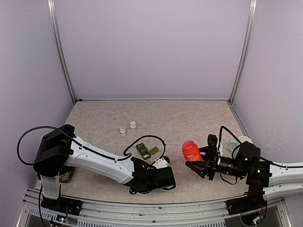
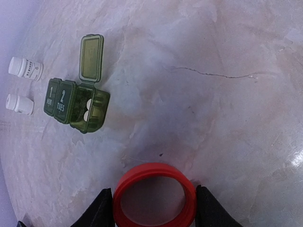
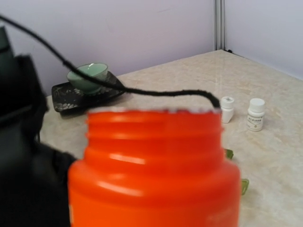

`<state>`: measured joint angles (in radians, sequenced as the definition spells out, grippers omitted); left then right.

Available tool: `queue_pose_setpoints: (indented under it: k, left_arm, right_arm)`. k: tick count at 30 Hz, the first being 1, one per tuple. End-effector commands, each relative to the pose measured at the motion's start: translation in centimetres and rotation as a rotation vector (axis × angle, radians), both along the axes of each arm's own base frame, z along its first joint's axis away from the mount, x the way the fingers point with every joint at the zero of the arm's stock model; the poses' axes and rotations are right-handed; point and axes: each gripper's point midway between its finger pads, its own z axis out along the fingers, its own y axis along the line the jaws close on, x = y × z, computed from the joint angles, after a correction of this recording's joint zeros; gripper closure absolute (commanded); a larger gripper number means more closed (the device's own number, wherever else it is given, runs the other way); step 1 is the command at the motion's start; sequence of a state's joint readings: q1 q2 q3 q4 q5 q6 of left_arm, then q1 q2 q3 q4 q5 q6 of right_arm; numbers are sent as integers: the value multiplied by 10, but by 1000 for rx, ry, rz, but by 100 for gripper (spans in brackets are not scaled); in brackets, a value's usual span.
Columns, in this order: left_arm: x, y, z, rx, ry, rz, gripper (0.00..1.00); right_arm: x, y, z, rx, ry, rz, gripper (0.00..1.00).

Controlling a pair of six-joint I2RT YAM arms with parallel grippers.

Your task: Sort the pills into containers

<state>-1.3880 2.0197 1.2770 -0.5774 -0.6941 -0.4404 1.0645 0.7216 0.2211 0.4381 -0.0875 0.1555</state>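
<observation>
Containers [image 1: 142, 150] lie on the tabletop [image 1: 189, 118] just ahead of the left gripper [image 2: 154, 208], which clamps a red cap [image 2: 154, 170]. The right gripper [image 1: 196, 160], holding the uncapped red bottle [image 1: 190, 150], sits farther to their right, toward the strip's open end compartment.

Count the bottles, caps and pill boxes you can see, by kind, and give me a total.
Small white bottles: 2
Red bottle: 1
Red cap: 1
Green pill organizer: 1
Total: 5
</observation>
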Motion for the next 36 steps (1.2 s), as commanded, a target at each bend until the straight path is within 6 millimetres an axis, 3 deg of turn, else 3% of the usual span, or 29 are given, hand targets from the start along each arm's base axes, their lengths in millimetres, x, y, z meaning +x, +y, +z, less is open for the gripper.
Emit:
queue_pose_setpoints:
  k: [1,5,8,11,12,16,20,22,26,36]
  left_arm:
    - [-3,24,-12,170,-52,-4,69]
    - [-12,12,-1,52,5,-24,60]
    - [-22,-4,14,-79,61,-53,41]
    - [-31,-16,34,-212,115,-78,8]
    - [-33,-17,43,-262,134,-85,2]
    - [-37,-16,65,-415,214,-75,1]
    - [-27,9,69,-515,293,13,1]
    - [-22,23,62,-536,323,49,3]
    - [-15,38,45,-517,365,78,19]
    - [-5,36,11,-429,411,69,37]
  right_arm:
    - [3,-5,2,17,0,-29,65]
    - [3,-5,1,18,0,-31,64]
    - [3,-5,1,18,-5,-29,64]
    - [3,-4,4,20,-10,-27,64]
    - [2,-4,5,20,-11,-24,63]
    - [1,-3,7,18,-12,-16,63]
    - [-1,-2,9,16,-11,-3,63]
    - [-2,-1,11,20,-12,3,63]
    - [-3,0,14,23,-15,11,64]
    - [-6,-2,12,29,-7,25,64]
